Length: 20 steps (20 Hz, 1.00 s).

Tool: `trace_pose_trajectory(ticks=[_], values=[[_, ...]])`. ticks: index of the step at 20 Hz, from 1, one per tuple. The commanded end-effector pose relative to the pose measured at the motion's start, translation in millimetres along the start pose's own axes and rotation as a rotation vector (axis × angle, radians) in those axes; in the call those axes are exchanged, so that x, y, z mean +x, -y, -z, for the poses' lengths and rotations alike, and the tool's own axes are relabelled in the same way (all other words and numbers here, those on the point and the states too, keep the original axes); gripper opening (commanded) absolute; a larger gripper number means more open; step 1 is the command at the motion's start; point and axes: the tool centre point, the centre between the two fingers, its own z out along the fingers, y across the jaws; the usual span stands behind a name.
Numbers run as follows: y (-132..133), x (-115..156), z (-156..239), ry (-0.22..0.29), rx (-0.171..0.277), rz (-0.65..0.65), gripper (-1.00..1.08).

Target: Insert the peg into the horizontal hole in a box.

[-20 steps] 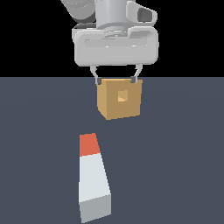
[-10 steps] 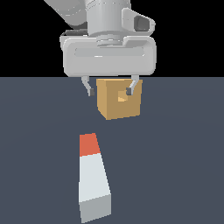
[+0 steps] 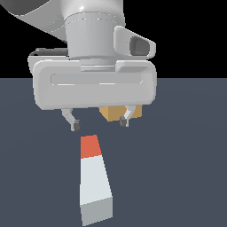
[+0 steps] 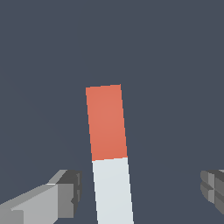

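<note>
Since the earlier frames the arm has swung forward toward the exterior camera and dropped lower, so its pale grey hand now fills the upper middle of that view and covers most of the box [image 3: 120,112], which a second ago stood in plain sight with its hole facing the camera. Only a thin tan strip of the box shows now under the hand's lower edge, between the two fingers and nearer the one on the exterior view's right; the hole itself is hidden. The gripper [image 3: 99,122] hangs with its jaws wide apart and nothing between them, the dark fingertips [image 3: 75,125] clear of the floor. The peg [image 3: 93,177] lies flat on the dark slate floor [image 3: 186,168] where it lay before, its orange-red end pointing toward the box and its grey-white length running toward the exterior camera. The orange end lies just below the open fingers in the exterior view. In the wrist view the peg [image 4: 109,153] runs up between the two fingers [image 4: 65,192], touching neither, with the orange part reaching past them.
</note>
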Motion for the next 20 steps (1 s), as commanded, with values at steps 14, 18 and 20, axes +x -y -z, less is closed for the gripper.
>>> trace_pose_trajectory(ticks=[14,18,20], values=[[18.6,-59.4,-38.7,0.008,0.01,0.092,1.0],[19.0,-58.9,-39.6,0.008,0.011,0.089,1.0],[19.0,-58.9,-43.6,0.008,0.011,0.09,1.0]])
